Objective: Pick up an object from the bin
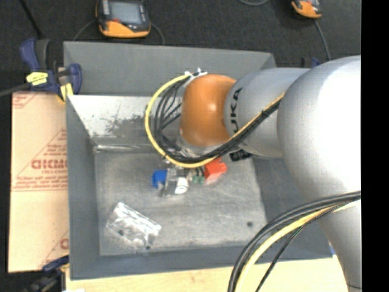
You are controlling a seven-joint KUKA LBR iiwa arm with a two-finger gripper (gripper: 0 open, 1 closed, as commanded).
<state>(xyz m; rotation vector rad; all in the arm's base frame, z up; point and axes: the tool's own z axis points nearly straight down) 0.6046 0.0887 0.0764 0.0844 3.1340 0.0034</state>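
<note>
The gripper was seen low over the middle of the bin, among a blue piece, a white piece and a red block, whether open or closed could not be told, and grasping and lifting were judged not yet done.

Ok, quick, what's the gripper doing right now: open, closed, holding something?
Gripper: cannot be told. It is low over the middle of the bin, beside a small blue thing, with a red thing close by.
</note>
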